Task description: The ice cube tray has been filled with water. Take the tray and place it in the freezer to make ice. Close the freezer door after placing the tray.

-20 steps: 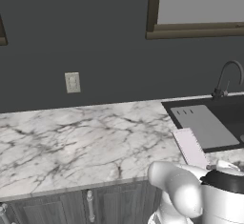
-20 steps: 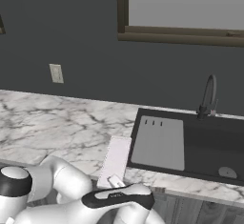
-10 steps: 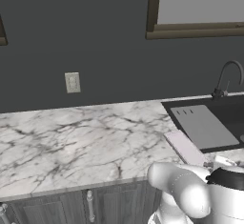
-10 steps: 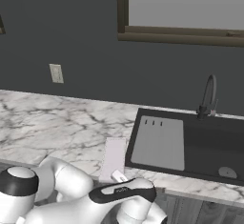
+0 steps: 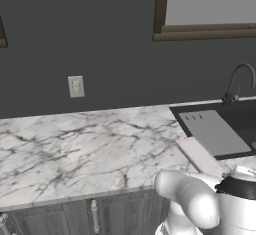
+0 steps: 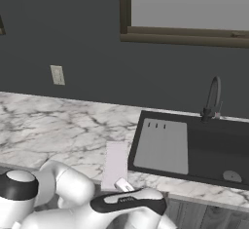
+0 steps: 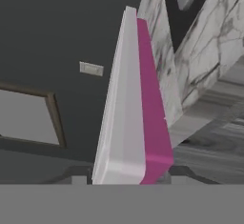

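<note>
The ice cube tray [image 6: 115, 161] is a long pale slab held in my gripper above the marble counter just left of the sink, its near end at the counter's front edge. It also appears as the tray [image 5: 199, 155] beside the sink mat. My gripper [image 6: 122, 185] sits at that near end, low in front of the counter edge. In the hand view the tray [image 7: 126, 118] runs away from the camera, white on top with a magenta side. My gripper [image 7: 129, 174] has a dark fingertip pressed on each side of it. The freezer is out of view.
A black sink [image 6: 214, 147] with a light grey mat [image 6: 162, 146] and a curved faucet [image 6: 213, 99] lies right of the tray. The marble counter [image 5: 75, 149] stretches left. A wall outlet [image 5: 76, 86] and a window [image 6: 189, 9] are behind. Grey cabinet fronts [image 5: 100, 214] sit below.
My arm has shifted a little to the right and lower, with the hand at the tray's near end. The tray has moved and turned a little with it.
</note>
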Tool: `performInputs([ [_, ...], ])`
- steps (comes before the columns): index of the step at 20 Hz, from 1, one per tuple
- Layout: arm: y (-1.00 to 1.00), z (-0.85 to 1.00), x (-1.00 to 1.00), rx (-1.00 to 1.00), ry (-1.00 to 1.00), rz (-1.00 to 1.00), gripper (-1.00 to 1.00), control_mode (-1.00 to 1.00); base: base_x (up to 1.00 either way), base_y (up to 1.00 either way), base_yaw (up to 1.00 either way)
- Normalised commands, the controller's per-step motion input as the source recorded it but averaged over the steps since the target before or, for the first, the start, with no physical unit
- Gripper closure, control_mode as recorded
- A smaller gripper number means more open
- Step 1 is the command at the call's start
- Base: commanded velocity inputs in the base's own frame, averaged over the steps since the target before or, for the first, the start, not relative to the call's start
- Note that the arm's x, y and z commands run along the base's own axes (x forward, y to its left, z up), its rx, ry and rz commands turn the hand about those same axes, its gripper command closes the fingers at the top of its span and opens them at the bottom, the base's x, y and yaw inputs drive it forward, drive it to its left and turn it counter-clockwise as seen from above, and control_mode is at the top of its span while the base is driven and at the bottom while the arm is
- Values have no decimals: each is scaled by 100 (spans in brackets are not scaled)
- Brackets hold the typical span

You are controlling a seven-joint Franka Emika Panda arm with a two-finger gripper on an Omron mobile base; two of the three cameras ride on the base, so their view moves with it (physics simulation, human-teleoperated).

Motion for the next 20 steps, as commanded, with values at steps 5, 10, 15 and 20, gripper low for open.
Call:
performInputs([
  [5, 0, 63, -17, 0, 0, 0, 100, -100, 0, 0, 0],
  [10, 3, 78, 0, 0, 0, 0, 100, -100, 0, 0, 0],
  [15, 22, 71, 2, 0, 0, 0, 100, -100, 0, 0, 0],
  [20, 44, 62, 0, -4, 0, 3, 100, -100, 0, 0, 0],
])
